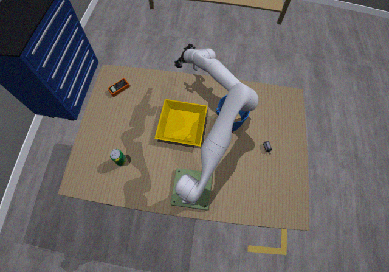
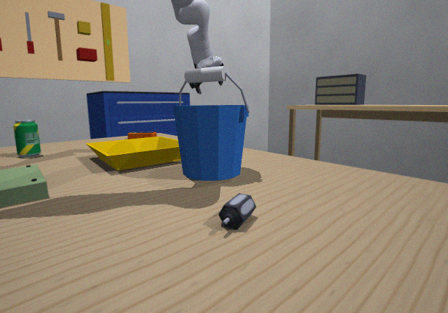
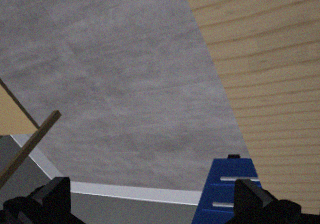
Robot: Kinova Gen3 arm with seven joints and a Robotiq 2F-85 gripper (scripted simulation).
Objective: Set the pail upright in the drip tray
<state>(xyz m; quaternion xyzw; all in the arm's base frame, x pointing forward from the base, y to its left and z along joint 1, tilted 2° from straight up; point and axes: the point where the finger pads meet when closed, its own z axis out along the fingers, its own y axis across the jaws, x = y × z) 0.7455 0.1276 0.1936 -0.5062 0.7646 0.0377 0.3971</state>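
The blue pail (image 2: pixel 211 141) stands upright on the brown mat (image 1: pixel 276 174), handle (image 2: pixel 204 74) raised, just beside the yellow tray (image 1: pixel 181 123) on its right, not in it. Seen from above, the arm (image 1: pixel 230 105) crosses over the pail and hides most of it. The gripper (image 1: pixel 183 55) is up past the mat's far edge, over the grey floor (image 1: pixel 339 74), well apart from the pail. Its jaws are spread wide with nothing between them. The wrist camera looks at floor, mat edge and the blue cabinet (image 3: pixel 227 191). A green can (image 1: pixel 118 156), an orange meter (image 1: pixel 118 86) and a small dark motor (image 1: pixel 267 146) lie scattered on the mat.
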